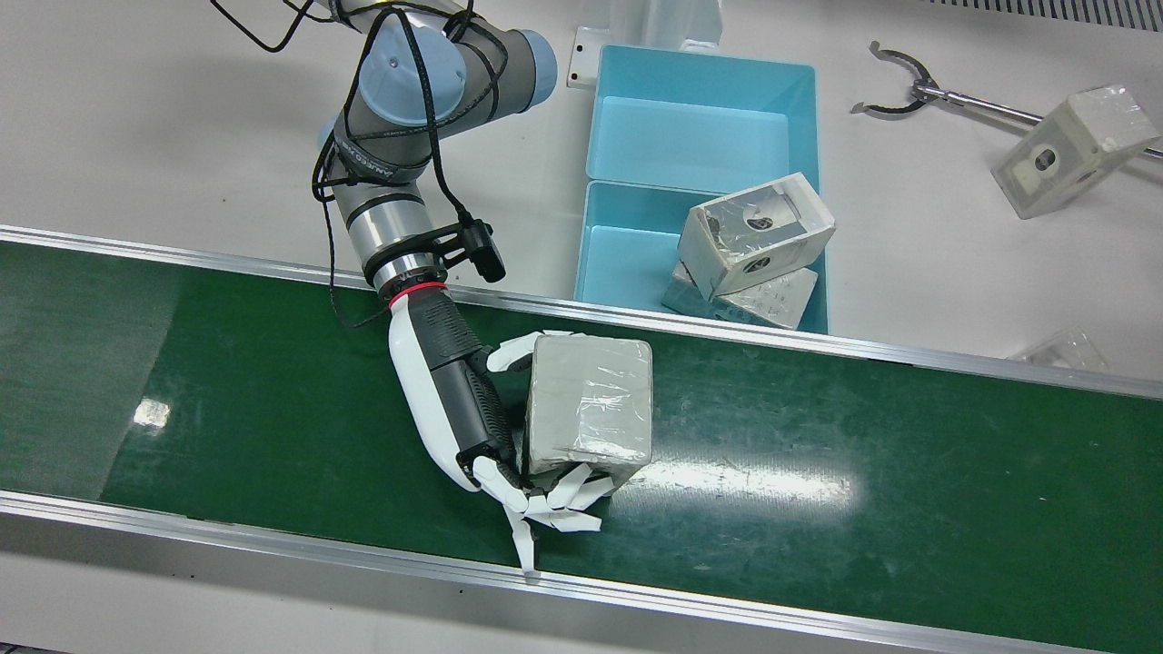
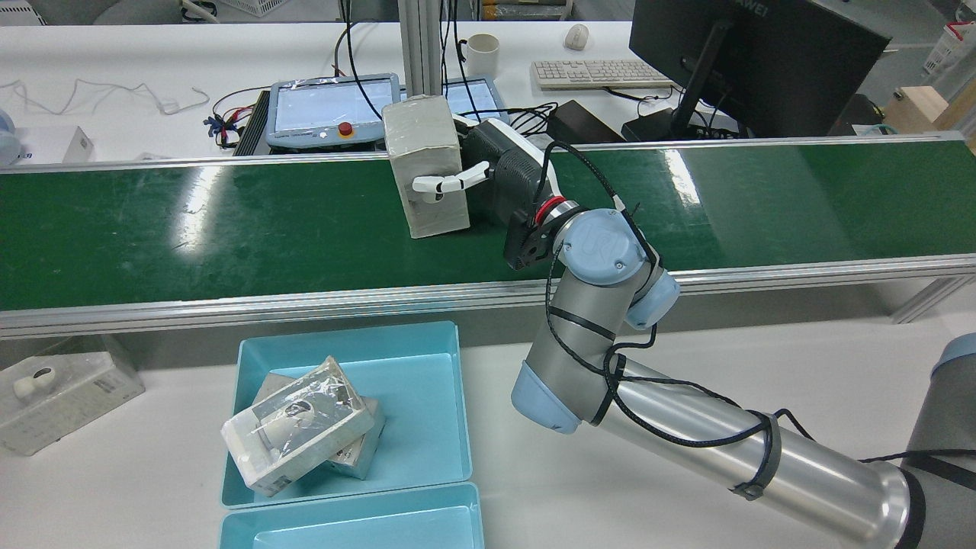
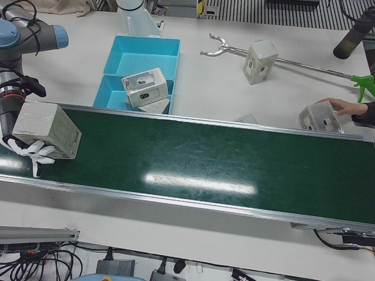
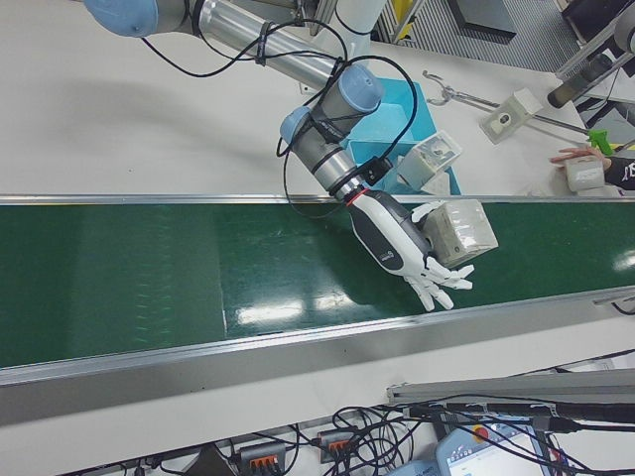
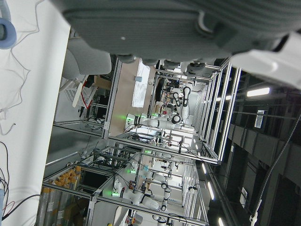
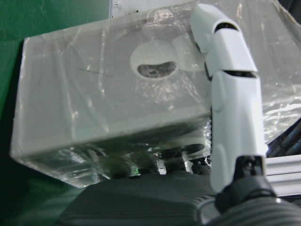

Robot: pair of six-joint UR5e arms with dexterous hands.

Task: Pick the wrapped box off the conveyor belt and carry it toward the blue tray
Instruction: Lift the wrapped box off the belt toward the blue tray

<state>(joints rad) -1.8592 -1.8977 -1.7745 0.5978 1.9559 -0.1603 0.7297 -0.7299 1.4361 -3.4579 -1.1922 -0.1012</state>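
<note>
The wrapped box, grey under clear film, is in my right hand over the green conveyor belt. The hand is shut on it, with fingers on both of its sides, and holds it a little tilted. It also shows in the rear view, the left-front view and the right-front view. In the right hand view the box fills the frame with a finger across it. The blue tray lies beyond the belt's far rail. Only part of my left hand shows, facing the room.
The blue tray's near compartment holds two wrapped boxes. A reach-grabber tool and another wrapped box lie on the white table. A person's hand rests by a box past the belt's far rail.
</note>
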